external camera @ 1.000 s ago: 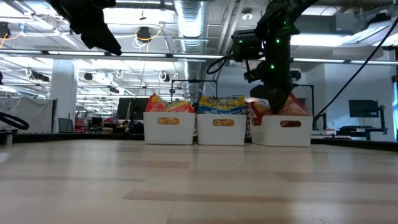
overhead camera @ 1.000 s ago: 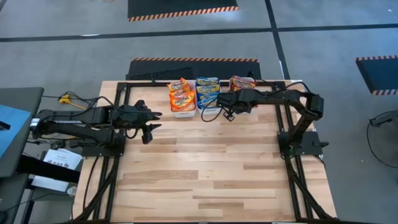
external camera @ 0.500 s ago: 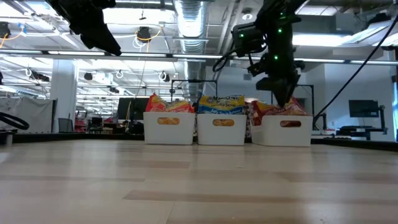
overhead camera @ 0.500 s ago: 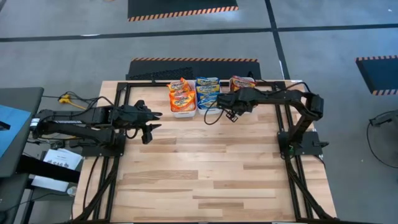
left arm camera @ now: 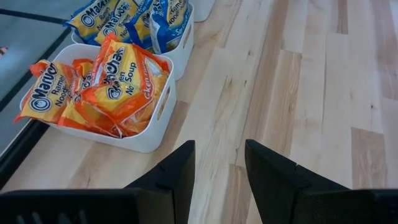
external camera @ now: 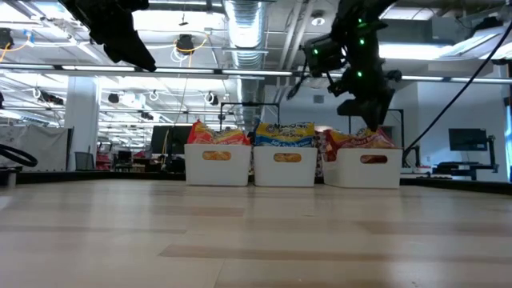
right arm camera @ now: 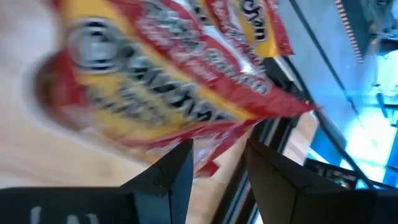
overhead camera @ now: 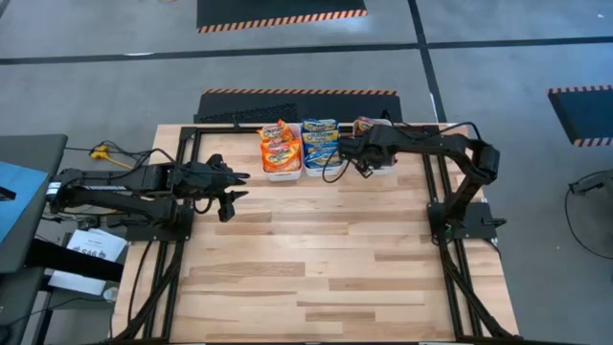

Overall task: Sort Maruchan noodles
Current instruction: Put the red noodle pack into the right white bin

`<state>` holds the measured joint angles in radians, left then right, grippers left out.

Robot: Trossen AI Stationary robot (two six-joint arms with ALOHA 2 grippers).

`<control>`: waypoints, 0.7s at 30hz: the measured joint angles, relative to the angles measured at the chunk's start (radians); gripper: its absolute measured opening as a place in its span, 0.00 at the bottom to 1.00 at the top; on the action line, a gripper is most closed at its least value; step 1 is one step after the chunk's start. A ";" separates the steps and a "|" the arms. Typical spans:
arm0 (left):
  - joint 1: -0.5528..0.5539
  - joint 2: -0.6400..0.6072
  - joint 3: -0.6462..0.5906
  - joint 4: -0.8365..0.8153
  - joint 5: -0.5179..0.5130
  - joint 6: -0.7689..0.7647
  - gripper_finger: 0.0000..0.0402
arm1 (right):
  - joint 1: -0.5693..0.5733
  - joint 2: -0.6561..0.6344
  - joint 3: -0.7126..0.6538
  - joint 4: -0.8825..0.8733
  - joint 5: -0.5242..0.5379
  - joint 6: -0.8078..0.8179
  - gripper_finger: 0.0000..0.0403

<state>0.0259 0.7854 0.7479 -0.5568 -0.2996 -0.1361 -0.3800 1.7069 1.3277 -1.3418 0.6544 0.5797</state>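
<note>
Left gripper (overhead camera: 233, 192) hovers above the bare wooden worktop (overhead camera: 316, 259), jaws spread, empty. Right gripper (external camera: 376, 120) hangs over the right white rectangular plastic tub (external camera: 368, 169), jaws spread, empty. Orange, blue and dark red flat plastic Maruchan noodle packets (overhead camera: 280, 149) fill three far-edge tubs.

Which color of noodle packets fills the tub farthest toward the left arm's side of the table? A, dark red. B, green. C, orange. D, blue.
C: in the high view the leftmost tub holds the orange packets, and the left wrist view shows the same orange packets heaped in it, with the blue packets in the tub beside it.
</note>
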 joint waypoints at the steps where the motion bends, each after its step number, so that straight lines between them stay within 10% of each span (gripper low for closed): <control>1: 0.000 0.000 0.000 0.000 0.000 -0.001 0.32 | -0.008 0.000 -0.012 0.004 0.000 -0.001 0.42; 21: 0.000 0.000 0.000 0.001 0.001 0.010 0.32 | -0.048 -0.002 -0.184 0.162 -0.121 0.017 0.42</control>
<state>0.0258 0.7853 0.7479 -0.5562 -0.2989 -0.1265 -0.4275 1.7046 1.1439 -1.1801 0.5339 0.5967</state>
